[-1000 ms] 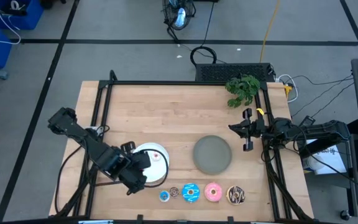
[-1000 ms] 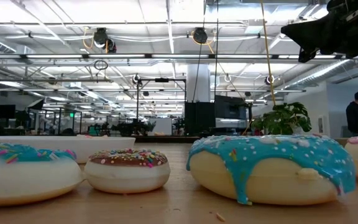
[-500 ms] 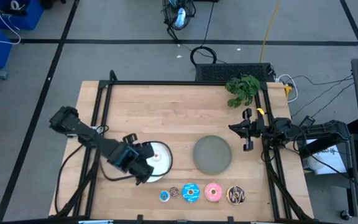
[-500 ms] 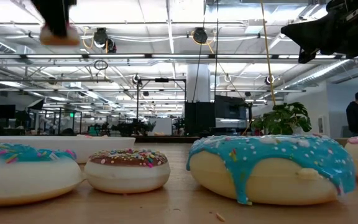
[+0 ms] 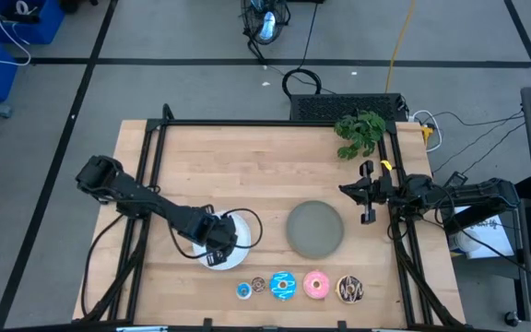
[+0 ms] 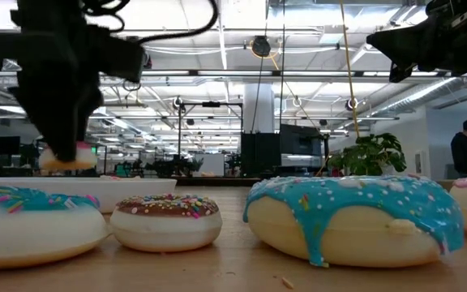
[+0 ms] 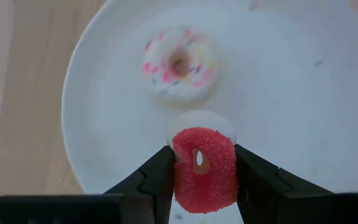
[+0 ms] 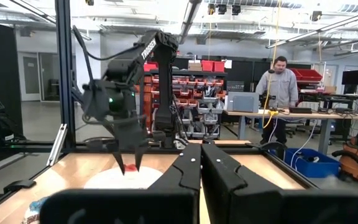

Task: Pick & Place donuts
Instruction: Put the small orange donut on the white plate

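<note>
My left gripper is shut on a tiny red donut just above the white plate. A tiny white-pink donut lies flat on that plate. Several donuts lie in a row near the table's front edge: a small blue-iced one, a tiny brown one, the blue sprinkled one, the pink one and the dark brown drizzled one. My right gripper waits shut and empty at the table's right side. My left gripper pinches the red donut by two opposite sides of its outer rim between its two fingers. The fingers point down from above. The donut hangs clear above the white plate, its red top toward the wrist camera.
The grey plate lies to the right of the white plate. A green plant stands at the far right corner. A black frame runs round the table. A person stands in the room beyond.
My left gripper, still shut on the red donut, has gone from the white plate's near left edge to over the plate, and has come down toward it.
</note>
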`<act>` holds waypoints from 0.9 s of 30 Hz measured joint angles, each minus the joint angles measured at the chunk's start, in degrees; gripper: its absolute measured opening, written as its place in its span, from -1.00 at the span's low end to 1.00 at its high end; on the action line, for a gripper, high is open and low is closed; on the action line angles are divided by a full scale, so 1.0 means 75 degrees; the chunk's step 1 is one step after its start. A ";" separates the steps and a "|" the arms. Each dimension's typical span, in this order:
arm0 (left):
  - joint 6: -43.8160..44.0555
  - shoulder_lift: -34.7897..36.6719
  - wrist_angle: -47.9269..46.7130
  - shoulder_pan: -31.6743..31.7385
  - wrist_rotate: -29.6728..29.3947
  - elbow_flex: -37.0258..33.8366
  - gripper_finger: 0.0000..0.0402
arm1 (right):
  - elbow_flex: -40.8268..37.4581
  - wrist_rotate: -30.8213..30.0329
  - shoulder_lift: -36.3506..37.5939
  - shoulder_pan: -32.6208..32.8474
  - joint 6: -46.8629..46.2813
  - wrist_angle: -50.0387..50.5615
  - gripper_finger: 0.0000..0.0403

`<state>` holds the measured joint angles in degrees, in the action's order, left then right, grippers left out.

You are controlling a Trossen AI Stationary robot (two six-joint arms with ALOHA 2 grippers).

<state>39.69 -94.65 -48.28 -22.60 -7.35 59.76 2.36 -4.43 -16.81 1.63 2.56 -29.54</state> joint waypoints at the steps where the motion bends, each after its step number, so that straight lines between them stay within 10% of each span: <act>1: 0.0017 0.0000 0.0034 0.0029 0.0006 -0.0095 -0.28 | 0.0000 0.0000 -0.0002 -0.0001 0.0006 0.0000 -1.00; 18: -0.0598 0.0000 0.0570 -0.0036 -0.0150 -0.0733 -0.26 | -0.0001 0.0000 0.0001 -0.0003 0.0006 0.0000 -1.00; 27: -0.0281 0.0003 0.0710 -0.0051 -0.0050 -0.0733 0.22 | 0.0002 0.0000 0.0001 0.0000 0.0006 0.0000 -1.00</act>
<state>37.58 -94.63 -42.96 -22.98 -7.73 54.26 2.37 -4.43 -16.80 1.63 2.61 -29.54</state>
